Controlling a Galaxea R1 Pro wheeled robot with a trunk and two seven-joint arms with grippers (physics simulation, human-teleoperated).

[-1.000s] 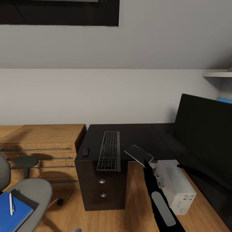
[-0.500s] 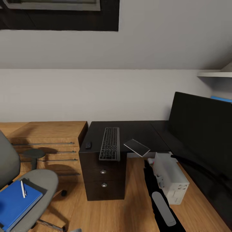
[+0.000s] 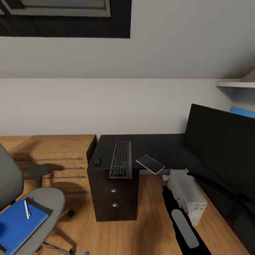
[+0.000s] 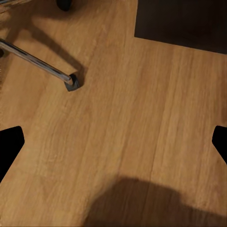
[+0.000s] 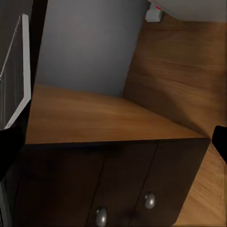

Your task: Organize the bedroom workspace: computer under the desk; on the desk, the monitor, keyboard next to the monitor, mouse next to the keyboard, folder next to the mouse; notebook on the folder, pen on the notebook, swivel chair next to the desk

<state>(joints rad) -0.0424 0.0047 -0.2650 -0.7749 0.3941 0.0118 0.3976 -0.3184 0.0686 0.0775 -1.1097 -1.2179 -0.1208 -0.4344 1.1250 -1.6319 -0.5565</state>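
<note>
My left fingers (image 4: 113, 142) hang spread wide over bare wood floor (image 4: 142, 118), their dark tips at the two edges of the wrist view, with a chrome spoke (image 4: 38, 59) of the swivel chair (image 3: 42, 207) slanting across the boards beyond them. On the chair's grey seat, off to my left in the head view, lies the blue folder (image 3: 17, 225) with the white pen (image 3: 26, 209) resting on top. My right arm (image 3: 182, 223) reaches forward along the floor; its fingers (image 5: 113, 142) are wide too, holding nothing, pointed at the black drawer unit (image 5: 118, 184) with its two round knobs. Just to the right of that arm stands the white computer (image 3: 187, 198), on the floor in front of the worktop's edge. On the worktop beyond lie the keyboard (image 3: 120, 159), the small dark mouse (image 3: 97, 161) left of it, and the pale-edged dark notebook (image 3: 150, 163) overhanging the front edge. The monitor (image 3: 219, 141) stands further right.
</note>
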